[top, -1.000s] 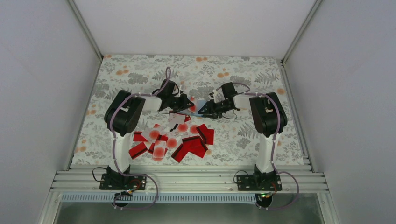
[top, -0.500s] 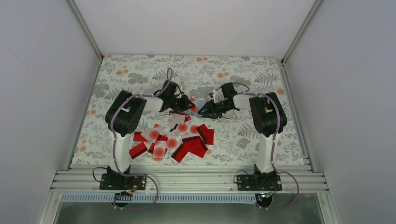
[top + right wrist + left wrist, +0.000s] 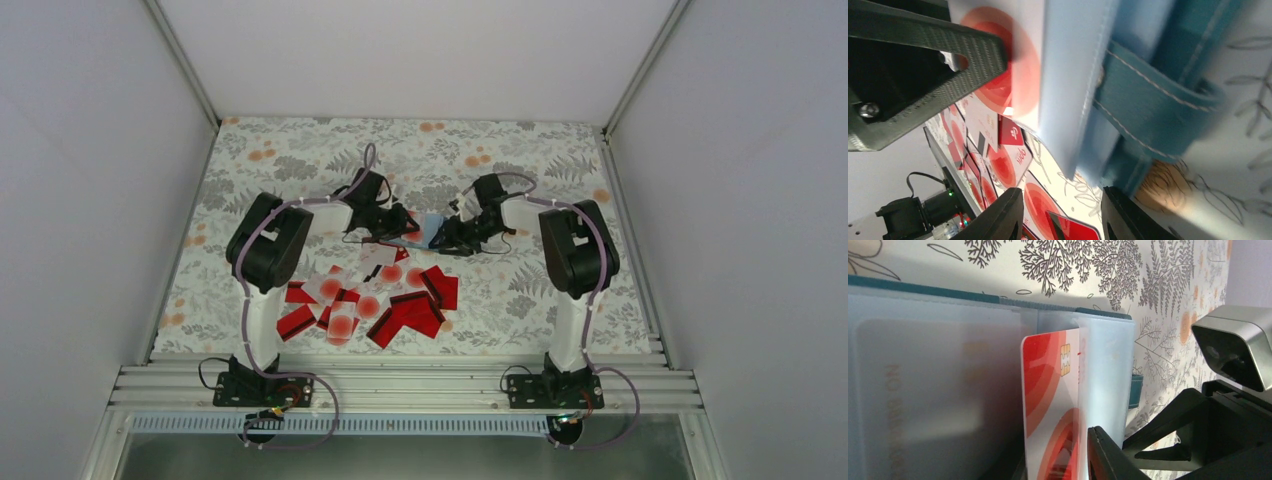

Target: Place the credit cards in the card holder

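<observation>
The card holder (image 3: 430, 224) lies open on the flowered cloth between my two grippers, its pale blue inside (image 3: 923, 390) up and its teal clasp strap (image 3: 1148, 95) to one side. A white credit card with red rings (image 3: 1048, 385) stands partly inside its right-hand pocket. My left gripper (image 3: 1055, 455) is slightly open, one jaw on each side of that card (image 3: 1018, 75). My right gripper (image 3: 1058, 192) is open at the holder's teal edge, which lies against its right fingertip (image 3: 1115, 197). The other credit cards (image 3: 380, 300) lie in a loose heap nearer the arm bases.
The two grippers (image 3: 398, 222) (image 3: 442, 236) nearly meet over the holder. The right arm's wrist camera (image 3: 1233, 345) sits close beside the holder. Loose cards (image 3: 1003, 165) lie just under the right gripper. White walls enclose the cloth on three sides.
The left jaws have parted a little round the card they were shut on. The right jaws have widened slightly. Both grippers stay at the holder.
</observation>
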You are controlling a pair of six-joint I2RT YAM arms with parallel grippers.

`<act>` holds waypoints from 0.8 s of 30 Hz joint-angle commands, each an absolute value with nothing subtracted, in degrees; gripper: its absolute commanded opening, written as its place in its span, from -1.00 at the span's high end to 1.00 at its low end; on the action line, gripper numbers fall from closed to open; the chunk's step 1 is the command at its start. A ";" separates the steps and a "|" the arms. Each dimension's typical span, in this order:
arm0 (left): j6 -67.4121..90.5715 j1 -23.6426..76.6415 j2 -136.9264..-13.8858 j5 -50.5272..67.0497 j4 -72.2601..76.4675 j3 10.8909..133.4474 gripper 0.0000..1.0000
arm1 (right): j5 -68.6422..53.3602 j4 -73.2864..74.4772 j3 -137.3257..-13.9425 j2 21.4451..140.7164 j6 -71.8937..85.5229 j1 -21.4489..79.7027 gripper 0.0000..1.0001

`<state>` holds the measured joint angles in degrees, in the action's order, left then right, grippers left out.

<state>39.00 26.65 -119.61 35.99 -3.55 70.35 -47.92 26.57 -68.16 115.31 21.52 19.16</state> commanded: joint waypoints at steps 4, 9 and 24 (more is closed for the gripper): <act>34.92 27.20 -119.25 31.03 -14.42 72.60 0.26 | -40.26 32.49 -67.23 111.60 19.50 18.66 0.18; 32.57 27.33 -120.00 28.71 -19.14 75.13 0.14 | -39.65 32.69 -67.64 110.66 19.56 18.46 0.18; 27.08 29.32 -122.29 21.68 -32.10 83.48 -0.11 | -33.51 29.29 -71.45 109.26 23.66 19.00 0.36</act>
<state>29.82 28.58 -119.96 26.89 -24.40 81.56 -35.86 31.40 -69.19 110.59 21.87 18.68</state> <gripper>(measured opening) 0.550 0.327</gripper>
